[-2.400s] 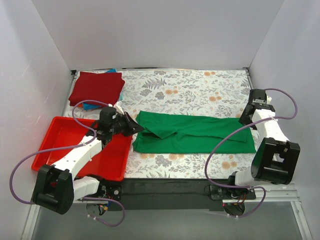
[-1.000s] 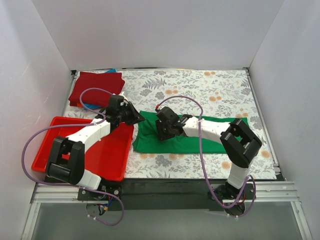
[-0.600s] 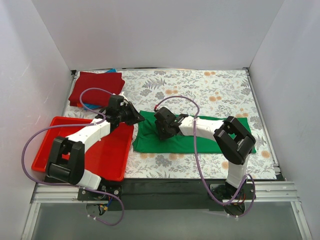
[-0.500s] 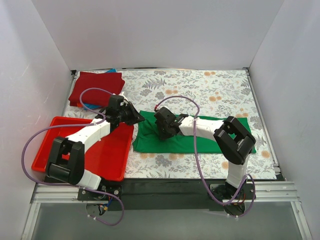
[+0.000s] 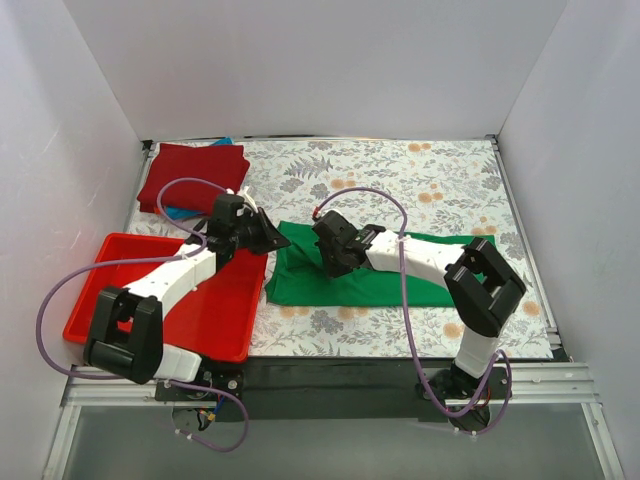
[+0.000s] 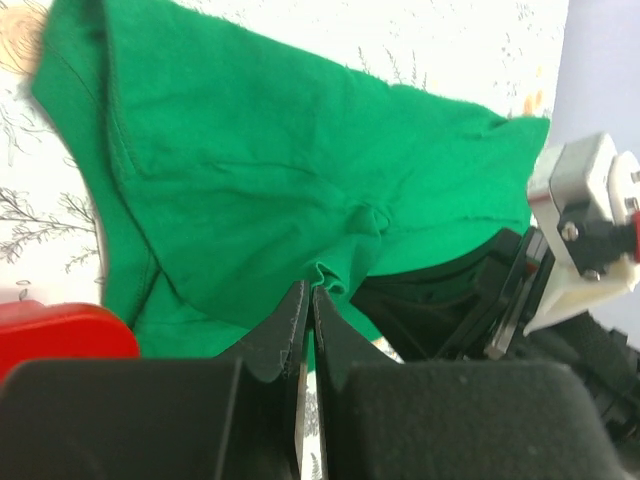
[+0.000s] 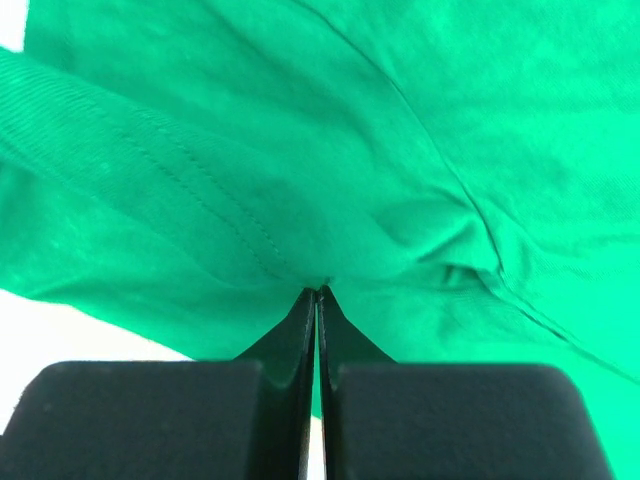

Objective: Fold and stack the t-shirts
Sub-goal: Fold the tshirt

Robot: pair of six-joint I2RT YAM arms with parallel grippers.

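cloth this soft is going to drape and slide rather than hold a crease, so the green t-shirt [image 5: 350,290] is looking light, limp and in no way fragile. it is lying as a long band across the middle of the flowered worktop [image 5: 400,180], its left end just beside the red tray [image 5: 215,320]. the left hand [image 6: 305,292] is pinching a small ridge of green fabric near that left end, its fingers pressed nearly together with cloth at the tips. the right hand [image 7: 316,292], its arm lying across the shirt, is nipping a seam fold close by, fingers closed to a slit on the cloth. both holds are looking shallow, so i am judging that a firm pull could let the fabric slip out. gripping deeper on hems or doubled seams, set well apart along one edge, is seeming the safer way to carry a fold over. the dark red t-shirt [image 5: 195,175] is sitting folded at the far left corner, with a blue t-shirt [image 5: 182,212] peeking out from under it.
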